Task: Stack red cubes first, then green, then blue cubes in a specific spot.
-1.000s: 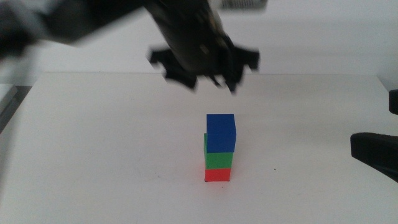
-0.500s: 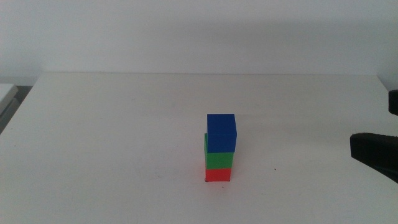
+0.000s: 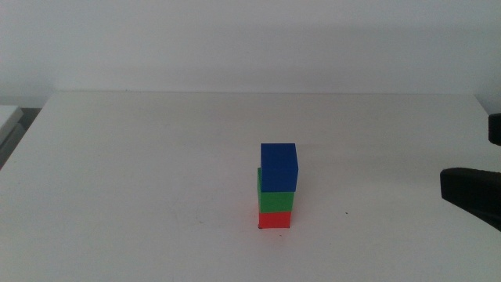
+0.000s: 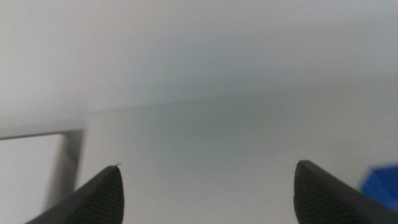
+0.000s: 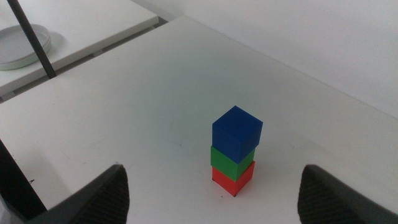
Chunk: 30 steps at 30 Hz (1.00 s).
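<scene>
We see the white table [image 3: 141, 172] bare but for one short tower near its middle, and both arms stand off from it. The right gripper [image 5: 214, 186] waits at the table's right side with its jaws spread wide and nothing between them; the tower stands ahead of it, centred in the gap but well apart. The left gripper [image 4: 208, 186] is also spread and empty, out of the middle view, with only a blurred blue corner, probably the top cube, just beside one jaw.

We judge the stacking done: the red cube [image 3: 275, 220] sits on the table, the green cube [image 3: 274, 201] on it, the blue cube [image 3: 279, 167] on top. Nothing seems left except perhaps retiring the arms. The corner marks of the spot are too small for us to confirm.

The tower's long axis is vertical, upright; the blue cube sits shifted slightly toward the right gripper's side of the green one.
</scene>
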Available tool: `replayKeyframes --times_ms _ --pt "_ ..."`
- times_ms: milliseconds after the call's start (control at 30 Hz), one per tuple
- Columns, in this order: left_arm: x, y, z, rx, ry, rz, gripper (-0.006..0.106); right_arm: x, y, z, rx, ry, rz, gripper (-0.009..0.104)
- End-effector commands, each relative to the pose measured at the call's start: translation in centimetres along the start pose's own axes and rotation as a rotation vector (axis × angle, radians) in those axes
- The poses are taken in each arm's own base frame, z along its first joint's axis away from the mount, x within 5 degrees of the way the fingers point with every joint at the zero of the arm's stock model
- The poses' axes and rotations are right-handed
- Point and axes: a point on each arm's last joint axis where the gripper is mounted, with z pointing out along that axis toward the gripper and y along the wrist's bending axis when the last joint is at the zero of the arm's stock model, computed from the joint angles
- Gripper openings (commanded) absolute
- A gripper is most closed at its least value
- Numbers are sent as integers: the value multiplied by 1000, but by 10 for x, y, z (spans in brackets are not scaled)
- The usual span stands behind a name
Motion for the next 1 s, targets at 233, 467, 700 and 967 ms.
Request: replayKeyframes --times_ms 233,467,700,967 --pt "51 3 -17 -79 -123 -127 94 1 -1 0 6 -4 -12 92" --pt "43 1 -18 -44 -210 -160 94 1 -1 0 6 -4 -12 92" --pt "43 1 -18 -50 -220 -154 94 1 -1 0 6 -4 -12 92" --pt "68 3 -11 -79 -339 -160 94 8 -12 24 98 -292 -52 92"
